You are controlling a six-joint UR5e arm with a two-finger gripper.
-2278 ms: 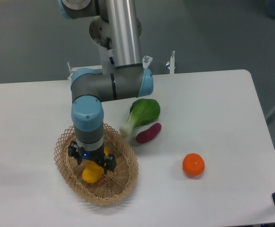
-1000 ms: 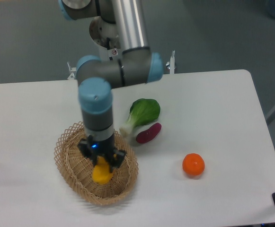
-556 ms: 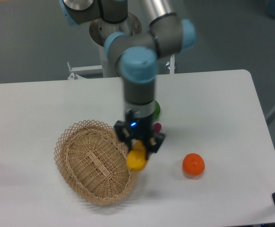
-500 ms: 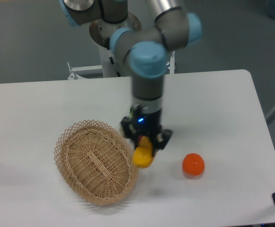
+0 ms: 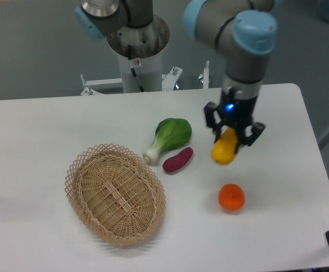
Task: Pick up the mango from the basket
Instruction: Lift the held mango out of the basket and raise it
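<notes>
- Claw (image 5: 230,138) grips the mango (image 5: 224,148) between its two dark fingers, with the fruit's yellow lower end hanging out below them, off the surface (image 5: 51,124).
- Mango hangs over the right half of the surface, above and slightly left of the round orange fruit (image 5: 231,196), apart from it.
- To its left lie the purple sweet potato (image 5: 177,159) and the green leafy vegetable (image 5: 167,137), the two just beside each other, near but not touching the mango.
- Basket (image 5: 115,193) sits well apart at front left, with nothing inside it.
- Open white surface runs from the mango to the right edge and the rounded back corner.
- Arm's base column (image 5: 137,51) stands behind the back edge; grey floor lies beyond.
</notes>
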